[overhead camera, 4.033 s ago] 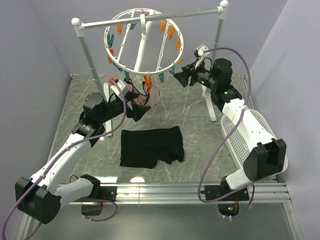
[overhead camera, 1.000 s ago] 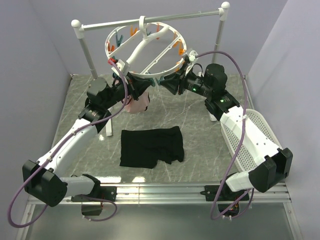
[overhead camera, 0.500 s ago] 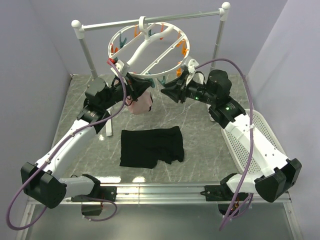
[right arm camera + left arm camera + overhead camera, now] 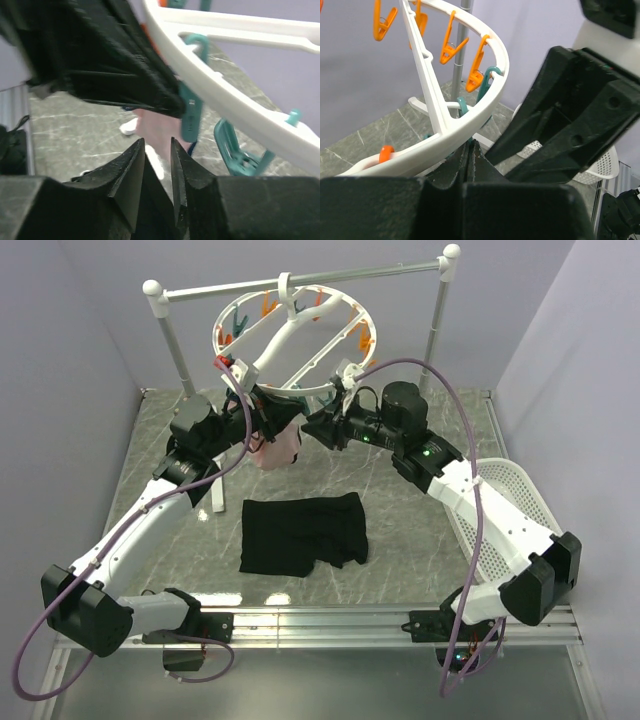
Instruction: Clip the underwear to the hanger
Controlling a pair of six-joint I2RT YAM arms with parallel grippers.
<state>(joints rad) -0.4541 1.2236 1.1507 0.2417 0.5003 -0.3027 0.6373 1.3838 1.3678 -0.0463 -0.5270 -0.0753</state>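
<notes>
left tool [image 4: 266, 420] clamped, seemingly on pink garment [image 4: 281, 450]; right tool [image 4: 309, 427] slightly agape (beside hanger [image 4: 268, 348])

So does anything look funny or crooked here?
Yes. The round hanger looks tipped to one side instead of hanging level, and the black underwear lies on the table, not clipped.

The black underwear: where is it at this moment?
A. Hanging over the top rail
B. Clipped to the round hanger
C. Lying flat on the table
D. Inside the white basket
C: the black underwear lies spread flat on the marble table, in front of the round hanger, and no clothespin holds it.
</notes>
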